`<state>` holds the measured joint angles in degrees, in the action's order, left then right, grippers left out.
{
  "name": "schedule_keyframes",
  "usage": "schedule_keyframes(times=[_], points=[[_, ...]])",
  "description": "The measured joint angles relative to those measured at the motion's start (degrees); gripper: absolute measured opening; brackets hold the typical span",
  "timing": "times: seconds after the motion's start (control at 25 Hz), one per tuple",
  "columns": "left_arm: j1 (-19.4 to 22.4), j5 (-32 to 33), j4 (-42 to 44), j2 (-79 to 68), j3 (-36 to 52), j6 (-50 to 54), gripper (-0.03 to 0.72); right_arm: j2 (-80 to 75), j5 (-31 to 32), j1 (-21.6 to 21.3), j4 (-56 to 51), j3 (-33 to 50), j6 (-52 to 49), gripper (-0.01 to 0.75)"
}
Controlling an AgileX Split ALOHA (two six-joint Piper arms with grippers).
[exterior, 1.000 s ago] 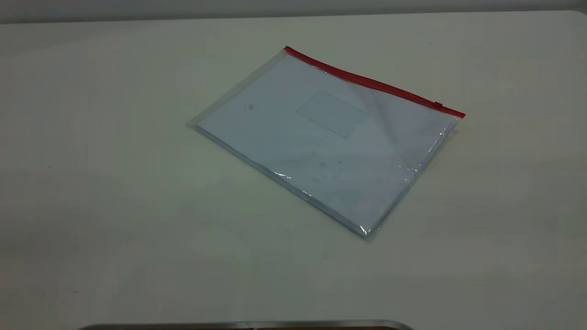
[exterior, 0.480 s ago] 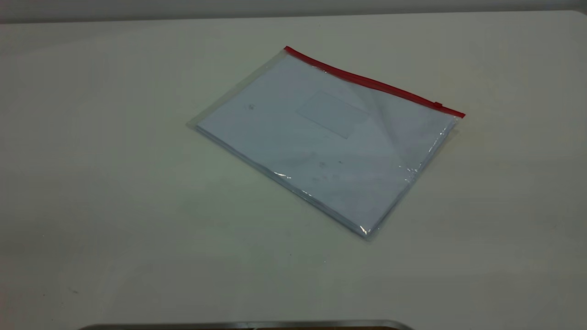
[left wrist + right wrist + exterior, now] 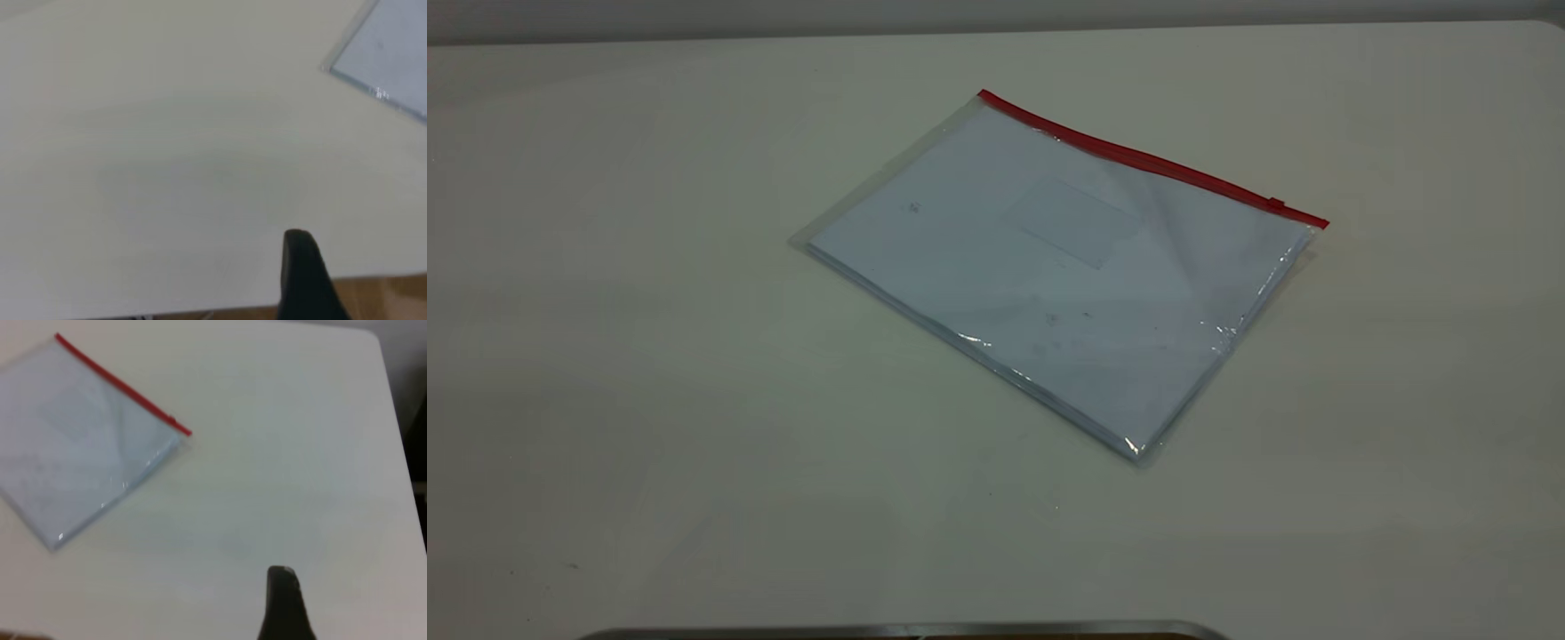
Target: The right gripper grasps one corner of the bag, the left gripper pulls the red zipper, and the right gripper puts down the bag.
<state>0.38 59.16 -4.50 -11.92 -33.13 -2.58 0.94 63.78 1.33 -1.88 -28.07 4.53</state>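
Right tool (image 3: 283, 600) above bare counter (image 3: 649, 356), well apart from bag (image 3: 1049, 276); finger spread unclear. Bag flat, centre-right. Approach corner at 3 o'clock, below red zipper (image 3: 1147, 160) slider; pinch film edge only.

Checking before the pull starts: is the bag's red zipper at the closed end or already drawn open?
Cannot tell for sure. The red zipper lies flat along the bag; its slider sits near the right corner.
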Motion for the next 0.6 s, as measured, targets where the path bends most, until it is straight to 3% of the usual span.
schedule_keyframes(times=[0.32,0.6], points=[[0.0,-12.3,-1.0,-29.6,-13.6,3.0,0.496,-12.1,-4.1,0.0,-4.4,-5.7,-0.3,0.556],[0.0,-23.0,-8.2,-51.3,-23.2,-1.6,0.496,-34.7,-14.9,0.0,-7.8,-5.8,1.2,0.556]])
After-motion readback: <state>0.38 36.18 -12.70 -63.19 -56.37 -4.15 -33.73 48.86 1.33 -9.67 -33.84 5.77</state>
